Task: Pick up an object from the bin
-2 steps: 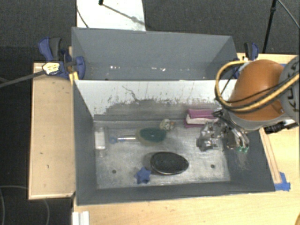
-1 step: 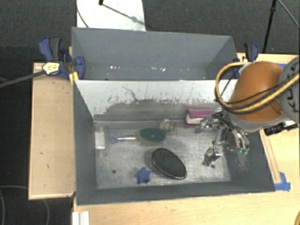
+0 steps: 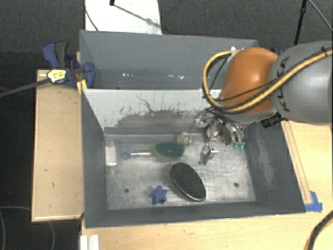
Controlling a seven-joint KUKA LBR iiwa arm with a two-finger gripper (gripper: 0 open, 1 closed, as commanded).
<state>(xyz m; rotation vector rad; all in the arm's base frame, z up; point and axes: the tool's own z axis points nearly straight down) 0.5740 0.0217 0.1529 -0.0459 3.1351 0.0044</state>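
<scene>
My gripper (image 3: 208, 154) hangs low over the right middle of the bin floor, its fingertips just above the metal. A black oval disc (image 3: 187, 182) lies close below and to the left of the fingertips. A teal round-headed brush with a clear handle (image 3: 167, 150) lies to the left, at the back of the floor. A small pale object (image 3: 184, 138) sits by the back wall near the gripper. Nothing shows between the fingers.
A blue star-shaped piece (image 3: 158, 194) lies near the front wall. A clear small block (image 3: 110, 155) rests against the left wall. The arm with its orange cover and cables reaches in from the right, over the bin's right back corner.
</scene>
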